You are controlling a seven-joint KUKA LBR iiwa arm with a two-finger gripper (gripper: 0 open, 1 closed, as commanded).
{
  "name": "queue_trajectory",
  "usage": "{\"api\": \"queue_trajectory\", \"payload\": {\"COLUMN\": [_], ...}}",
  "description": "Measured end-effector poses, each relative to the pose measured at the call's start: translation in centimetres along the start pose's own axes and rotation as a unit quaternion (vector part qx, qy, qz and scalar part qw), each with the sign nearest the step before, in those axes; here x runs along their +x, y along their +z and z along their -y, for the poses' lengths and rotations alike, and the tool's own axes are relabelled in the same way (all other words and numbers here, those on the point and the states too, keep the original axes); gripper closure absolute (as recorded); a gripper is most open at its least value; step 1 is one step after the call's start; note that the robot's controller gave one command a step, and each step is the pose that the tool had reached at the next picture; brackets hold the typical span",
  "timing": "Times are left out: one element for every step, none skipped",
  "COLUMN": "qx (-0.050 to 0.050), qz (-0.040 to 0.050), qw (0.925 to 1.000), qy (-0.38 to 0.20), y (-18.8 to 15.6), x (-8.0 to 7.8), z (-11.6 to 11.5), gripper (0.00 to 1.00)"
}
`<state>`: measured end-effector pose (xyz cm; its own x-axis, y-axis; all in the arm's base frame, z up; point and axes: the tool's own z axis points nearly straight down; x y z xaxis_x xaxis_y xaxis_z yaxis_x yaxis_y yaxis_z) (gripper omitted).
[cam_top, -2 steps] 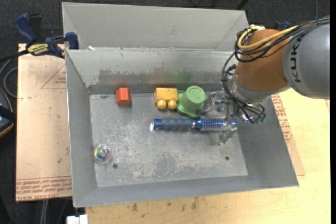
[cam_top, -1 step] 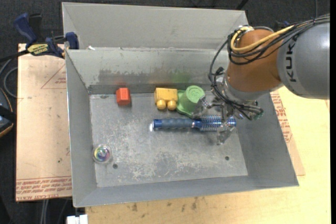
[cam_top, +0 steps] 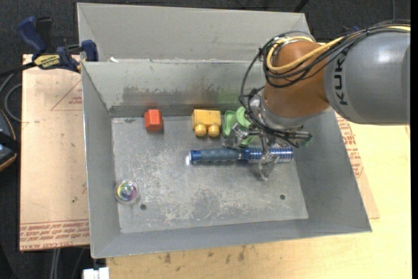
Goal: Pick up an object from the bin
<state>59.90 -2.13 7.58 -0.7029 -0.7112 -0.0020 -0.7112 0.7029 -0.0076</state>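
My gripper [cam_top: 264,165] hangs low at the right of the bin floor, over the right end of a long blue glittery stick-shaped thing [cam_top: 219,157] that lies flat and points left. Its fingers reach down at that end, and they show below the orange wrist cover. A green thing [cam_top: 233,122] lies just behind the stick, partly under the wrist. Left of it sits a yellow block with two round knobs [cam_top: 207,122].
A small red cube [cam_top: 153,119] rests near the back wall to the left. A shiny iridescent ball [cam_top: 126,191] sits in the front left corner. The arm comes in from the right above the bin's right wall.
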Motion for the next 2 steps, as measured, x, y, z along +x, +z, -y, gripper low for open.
{"api": "queue_trajectory", "payload": {"qx": [-0.005, -0.001], "qz": [0.0039, 0.0034], "qw": [0.9777, 0.9778], "qy": [-0.21, -0.21], "y": [0.19, -0.01], "x": [0.11, 0.14], "z": [6.17, 6.39], "gripper": [0.0, 1.0]}}
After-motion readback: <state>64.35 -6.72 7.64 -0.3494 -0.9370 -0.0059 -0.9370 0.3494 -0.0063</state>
